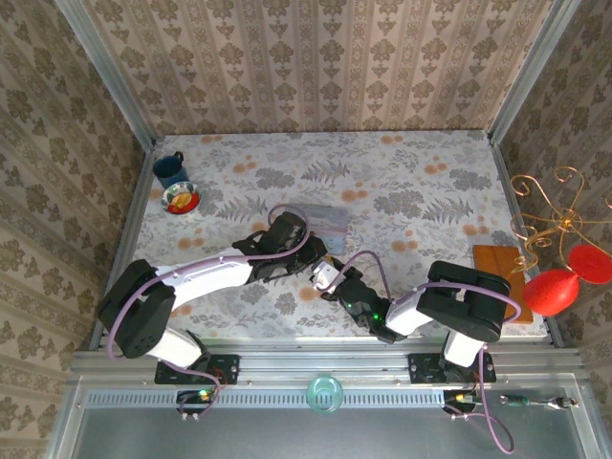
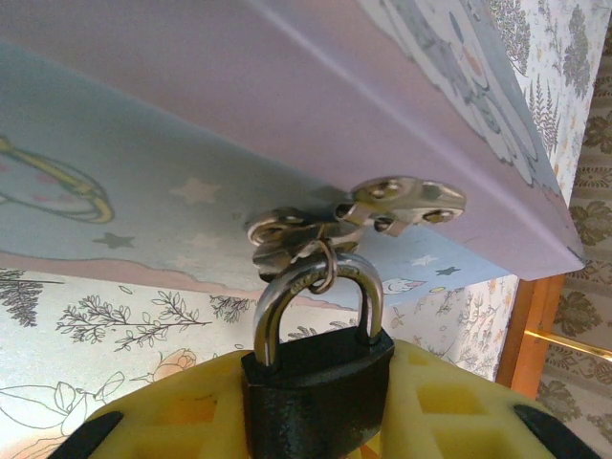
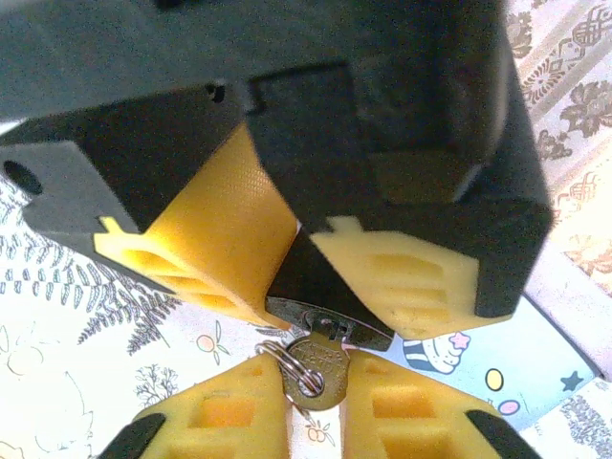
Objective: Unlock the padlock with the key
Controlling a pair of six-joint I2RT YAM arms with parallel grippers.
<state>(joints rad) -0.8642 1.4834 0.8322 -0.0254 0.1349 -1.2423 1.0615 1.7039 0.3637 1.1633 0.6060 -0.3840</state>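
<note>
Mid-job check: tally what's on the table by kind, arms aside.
padlock: 1
key: 1
tin: 1
blue mug: 1
small dish: 1
wooden board: 1
Total: 6

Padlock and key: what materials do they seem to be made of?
Padlock: black body with a dull, slightly mottled sheen, probably painted or coated metal. Its shackle: bright polished metal, likely steel, since it mirrors the light. Key: yellowish-brown bare metal with a soft shine.
</note>
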